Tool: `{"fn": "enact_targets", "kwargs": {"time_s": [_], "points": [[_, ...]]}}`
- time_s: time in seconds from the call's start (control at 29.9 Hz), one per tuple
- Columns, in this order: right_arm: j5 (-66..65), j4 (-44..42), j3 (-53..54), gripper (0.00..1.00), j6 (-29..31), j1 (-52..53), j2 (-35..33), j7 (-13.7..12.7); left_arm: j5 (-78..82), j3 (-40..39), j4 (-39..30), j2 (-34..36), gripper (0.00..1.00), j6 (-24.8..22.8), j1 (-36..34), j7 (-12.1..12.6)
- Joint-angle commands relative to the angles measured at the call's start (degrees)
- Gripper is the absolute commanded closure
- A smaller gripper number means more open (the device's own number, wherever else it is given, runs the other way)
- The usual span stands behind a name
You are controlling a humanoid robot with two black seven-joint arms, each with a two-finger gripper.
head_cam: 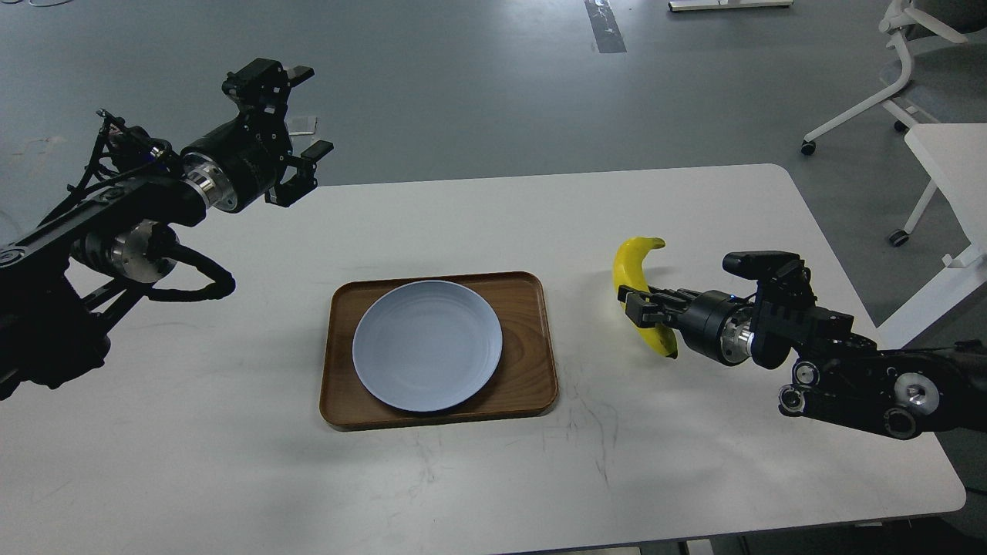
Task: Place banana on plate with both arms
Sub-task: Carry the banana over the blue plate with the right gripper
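Observation:
The yellow banana (634, 271) is held off the white table at the right, its stem end up and its dark tip down. My right gripper (638, 306) is shut on the banana's middle, reaching in from the right. The pale blue-grey plate (427, 344) lies empty on a brown wooden tray (524, 362) at the table's middle, to the left of the banana. My left gripper (302, 116) is open and empty, raised above the table's far left corner, well away from the plate.
The white table (493, 478) has rounded corners; its right edge is close under my right arm. A white wheeled chair base (871, 100) and another white table (948, 169) stand on the grey floor at the right.

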Motion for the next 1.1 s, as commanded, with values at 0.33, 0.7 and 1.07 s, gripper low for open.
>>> {"fn": "enact_targets", "kwargs": {"time_s": [0.33,0.7,1.07], "points": [[-0.2,4.3,-2.1,1.0,0.2,11.1,8.9,2.9,0.0,0.0,-0.1,-0.2,0.02,0.9,-0.1,0.0],[-0.3,-3.6,-6.7,1.0,0.2,10.1,24.9,3.8,0.0,0.0,-0.1,0.8,0.02,1.0,-0.1,0.0],[-0.1,-8.3,-8.9,1.0,0.2,9.9,30.4,3.7,-0.1,-0.3,-0.2,1.9,0.02,0.9,-0.1,0.0]]}}
